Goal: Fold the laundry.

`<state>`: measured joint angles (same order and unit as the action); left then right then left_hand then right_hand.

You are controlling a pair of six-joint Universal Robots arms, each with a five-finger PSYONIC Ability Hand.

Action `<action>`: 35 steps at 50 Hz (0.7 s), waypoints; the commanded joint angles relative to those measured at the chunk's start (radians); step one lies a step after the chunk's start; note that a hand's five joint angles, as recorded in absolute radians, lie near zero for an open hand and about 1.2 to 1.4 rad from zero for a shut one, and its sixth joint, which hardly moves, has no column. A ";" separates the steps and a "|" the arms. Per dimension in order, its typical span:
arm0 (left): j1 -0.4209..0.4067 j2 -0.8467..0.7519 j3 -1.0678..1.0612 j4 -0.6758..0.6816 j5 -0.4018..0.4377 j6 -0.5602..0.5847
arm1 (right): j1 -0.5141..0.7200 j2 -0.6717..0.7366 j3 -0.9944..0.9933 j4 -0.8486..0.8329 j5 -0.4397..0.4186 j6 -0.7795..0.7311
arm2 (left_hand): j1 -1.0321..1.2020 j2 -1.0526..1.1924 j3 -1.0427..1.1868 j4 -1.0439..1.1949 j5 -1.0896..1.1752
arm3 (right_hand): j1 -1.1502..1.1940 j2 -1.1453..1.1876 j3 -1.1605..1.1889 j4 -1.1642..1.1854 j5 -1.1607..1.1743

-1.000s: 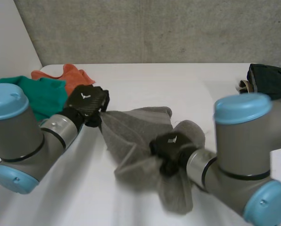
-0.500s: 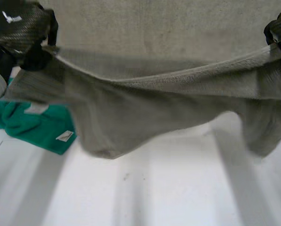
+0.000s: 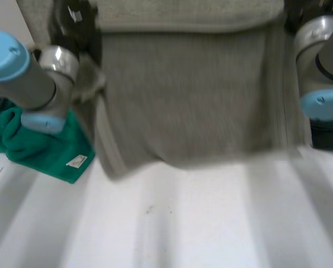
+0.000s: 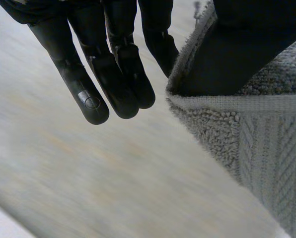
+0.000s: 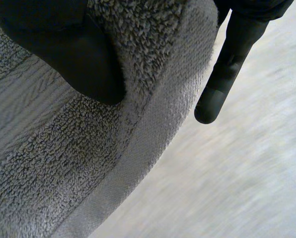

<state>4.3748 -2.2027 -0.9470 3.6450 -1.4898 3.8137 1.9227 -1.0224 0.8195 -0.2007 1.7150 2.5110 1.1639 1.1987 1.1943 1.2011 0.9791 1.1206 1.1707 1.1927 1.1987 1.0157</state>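
Observation:
A grey towel (image 3: pixel 183 95) hangs spread out above the white table (image 3: pixel 211 223), held up by its two upper corners. My left hand (image 3: pixel 72 15) grips the upper left corner. In the left wrist view its thumb (image 4: pixel 237 49) presses the towel (image 4: pixel 267 148) at the hem, and the other fingers (image 4: pixel 113 74) stretch out straight beside the cloth. My right hand (image 5: pixel 73 54) holds the upper right corner, thumb pressed into the terry of the towel (image 5: pixel 63 163), one finger (image 5: pixel 227 74) sticking out past the edge. The towel's lower edge hangs free above the table.
A green cloth (image 3: pixel 43 148) with a white label lies crumpled at the table's left, below my left arm (image 3: pixel 21 67). A dark object (image 3: pixel 328 137) sits at the right edge under my right arm (image 3: pixel 323 67).
A second ago the towel lay bunched on the table between both hands. Both hands lifted it and drew apart, and it now hangs flatter and squarer than half a second ago.

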 commanded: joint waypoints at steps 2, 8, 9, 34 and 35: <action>-0.043 0.136 0.011 0.187 -0.066 -0.005 | 0.002 -0.057 -0.017 -0.378 0.009 0.072 | 0.232 0.198 0.202 0.195 0.243 | 0.276 0.226 0.204 0.198 0.206; -0.052 0.230 -0.249 0.175 -0.066 0.000 | -0.011 -0.071 0.096 -0.370 -0.018 0.103 | 0.232 0.198 0.202 0.195 0.243 | 0.276 0.226 0.204 0.198 0.206; -0.054 0.244 -0.287 0.173 -0.066 0.000 | -0.014 -0.074 0.124 -0.368 -0.025 0.114 | 0.232 0.198 0.202 0.195 0.243 | 0.276 0.226 0.204 0.198 0.206; -0.112 0.104 -0.783 0.058 -0.055 -0.005 | -0.223 -0.133 0.799 -0.121 -0.244 0.152 | -0.678 -0.713 -0.708 -0.715 -0.668 | 0.276 0.226 0.204 0.198 0.206; -0.107 0.124 -0.785 0.043 -0.055 -0.006 | -0.225 -0.133 0.800 -0.121 -0.247 0.150 | -0.779 -0.814 -0.809 -0.816 -0.769 | 0.276 0.226 0.204 0.198 0.206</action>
<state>4.2462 -2.1024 -1.7257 3.7555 -1.5469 3.8103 1.7208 -1.1579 1.5902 -0.3143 1.4796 2.6680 0.8195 0.8611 0.8646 0.8610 0.6846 1.1206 1.1707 1.1934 1.2011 1.0157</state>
